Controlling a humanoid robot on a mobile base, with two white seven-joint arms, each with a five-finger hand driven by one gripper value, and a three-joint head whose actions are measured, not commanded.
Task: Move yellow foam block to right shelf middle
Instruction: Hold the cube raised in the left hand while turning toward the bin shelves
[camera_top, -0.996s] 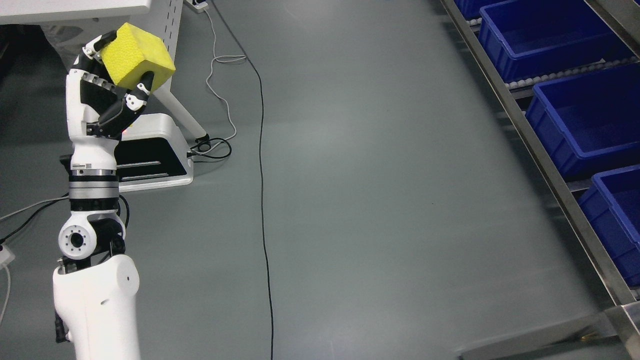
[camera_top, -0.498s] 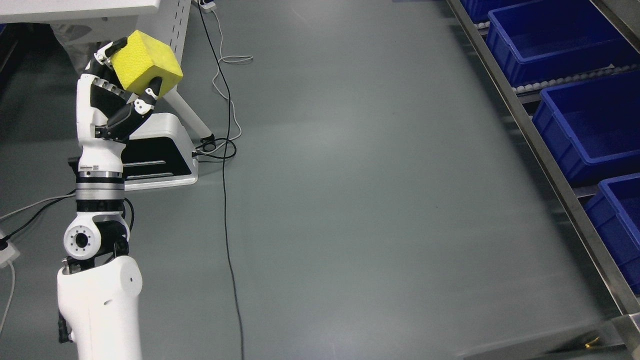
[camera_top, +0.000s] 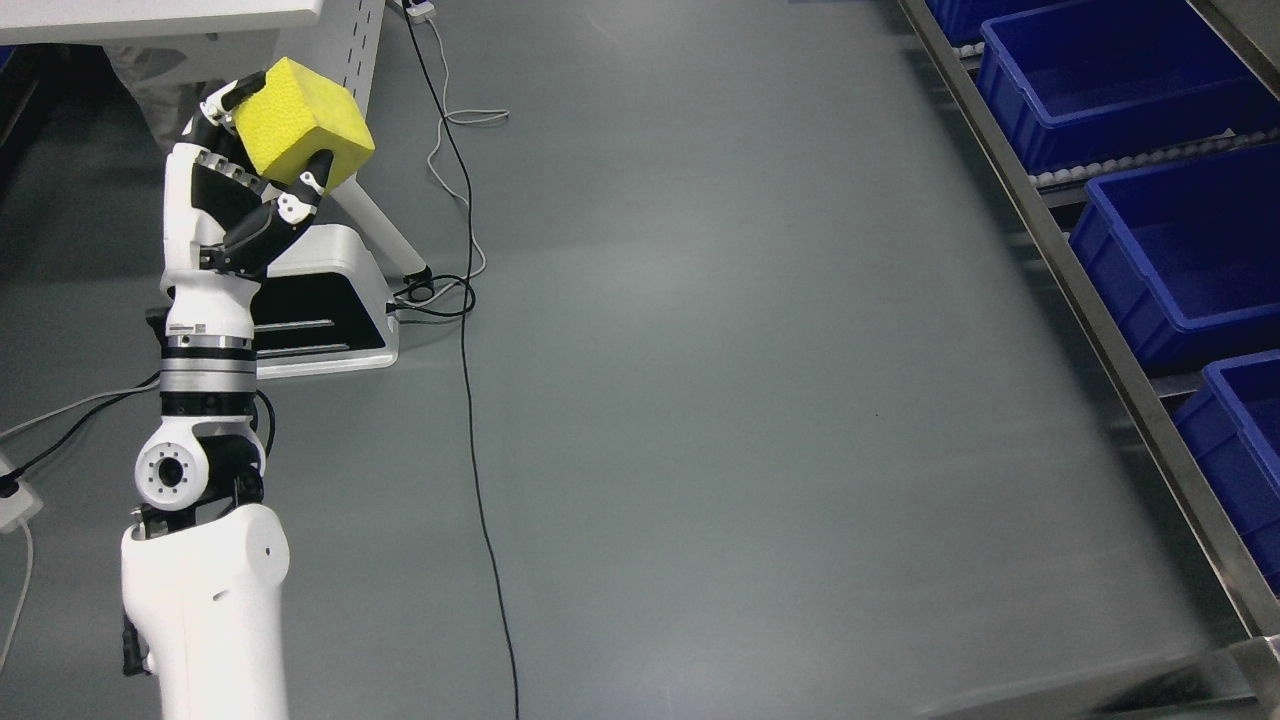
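Yellow foam block (camera_top: 303, 122) sits raised at the upper left, tilted on a corner, pinched by the left robot hand (camera_top: 250, 165) with its fingers (camera_top: 300, 195) curled around it. It hangs above the grey floor (camera_top: 750, 400), well apart from the blue bins (camera_top: 1180, 250) on the shelf rail (camera_top: 1080, 300) at right.
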